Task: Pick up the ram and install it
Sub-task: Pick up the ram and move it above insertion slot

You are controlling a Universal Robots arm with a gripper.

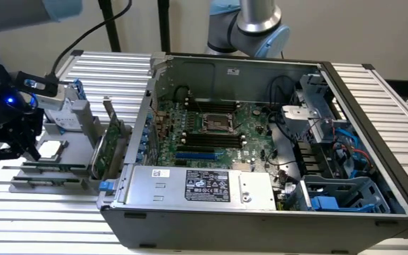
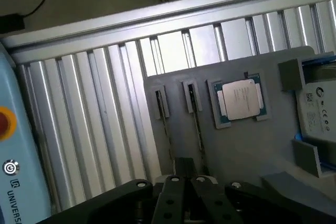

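Your gripper point(image 2: 185, 167) is drawn narrow, its tips together, with no stick visible between them, near two memory sticks point(image 2: 198, 129) standing on edge in the grey tray point(image 2: 241, 150). You're at the pick-up step, by the look of it; a good grasp calls for room around one stick and tips squared to its thin faces. Both sticks sit below the middle at the exterior view's left, long axes running roughly left to right, parallel to each other.
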